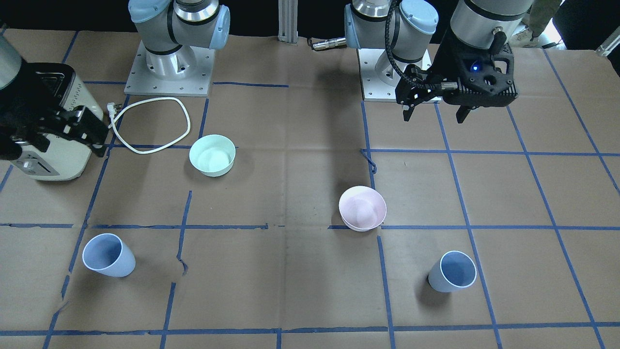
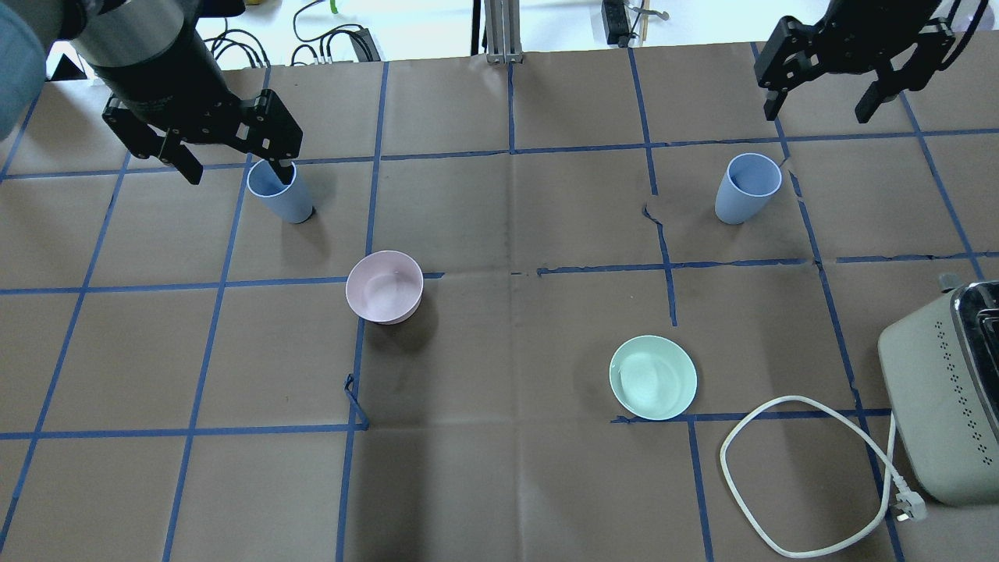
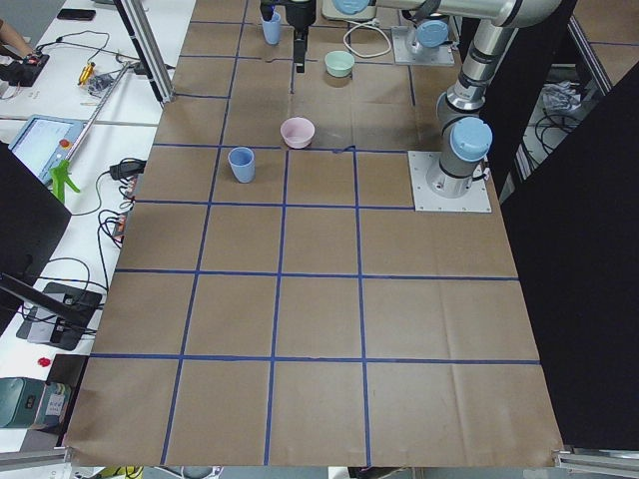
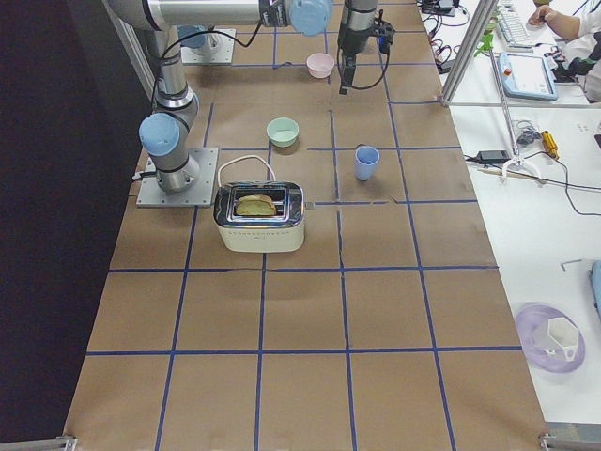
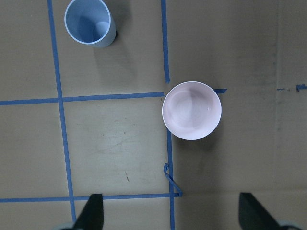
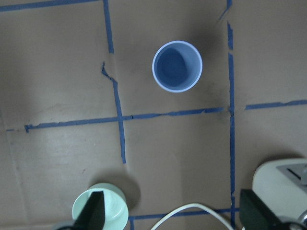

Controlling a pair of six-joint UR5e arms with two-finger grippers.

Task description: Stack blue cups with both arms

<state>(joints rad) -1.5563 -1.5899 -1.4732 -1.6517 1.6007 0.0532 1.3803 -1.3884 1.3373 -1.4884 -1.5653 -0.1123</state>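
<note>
Front view: on the bench (image 1: 310, 300) the left-side blue cup (image 1: 453, 271) and right-side blue cup (image 1: 109, 255) stand upright, well apart. The left hand (image 1: 433, 116) hangs wide and empty.

Overhead: the right hand (image 2: 819, 109) is wide and empty too.

Wrist views: thin rims and smooth tapered walls, so probably light, stiff and slippery. Pinching one wall at the rim looks safest. No writing is readable anywhere.

The left wrist camera looked straight down from high on a blue cup (image 5: 89, 21) and pink bowl (image 5: 192, 110), shared with the overhead view.
</note>
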